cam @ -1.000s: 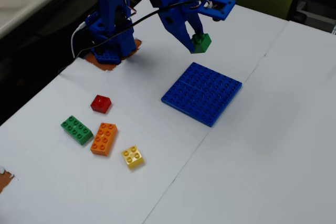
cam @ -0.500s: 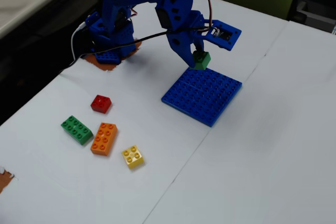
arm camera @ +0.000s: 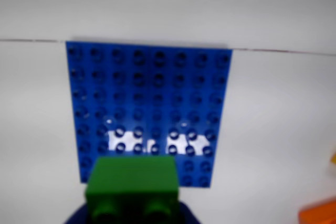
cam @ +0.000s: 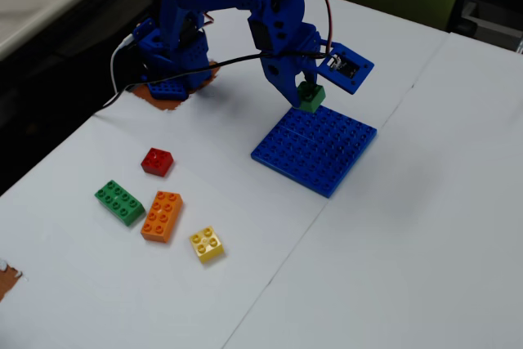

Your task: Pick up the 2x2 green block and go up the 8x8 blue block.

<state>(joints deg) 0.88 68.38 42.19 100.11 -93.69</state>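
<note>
The large flat blue studded plate [cam: 315, 147] lies on the white table right of centre in the fixed view. It fills the middle of the wrist view [arm camera: 149, 98]. My blue gripper [cam: 307, 96] is shut on the small green block [cam: 310, 97] and holds it just above the plate's far edge. In the wrist view the green block [arm camera: 132, 184] sits at the bottom, in front of the plate's near edge, with the gripper [arm camera: 132, 214] dark blue around it.
Left of the plate in the fixed view lie a red brick [cam: 157, 161], a longer green brick [cam: 119, 202], an orange brick [cam: 162, 216] and a yellow brick [cam: 207, 244]. The arm's base [cam: 172, 63] stands at the back left. An orange object [arm camera: 320, 212] shows at the wrist view's lower right.
</note>
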